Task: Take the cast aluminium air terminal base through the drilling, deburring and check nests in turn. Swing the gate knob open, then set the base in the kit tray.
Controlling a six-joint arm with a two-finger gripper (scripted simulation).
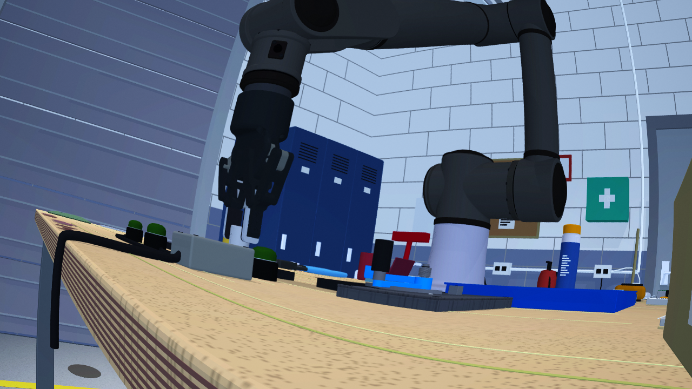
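My gripper (244,227) hangs low over the far left part of the bench, just behind a grey box (213,254). It is open and holds nothing. Its fingers straddle a small white upright cylinder (238,235), which stands behind the grey box with its lower part hidden. The cast aluminium base is not clearly told apart in this view. A dark grey tray (421,296) lies mid-bench with a blue fixture (394,280) on it.
A long blue tray (547,296) lies in front of my arm's pedestal (457,251). Green-capped buttons (145,233) and another (264,263) sit by the grey box. A black cable (63,271) drops over the bench's left edge. A red T-handle (410,244) stands near the blue fixture.
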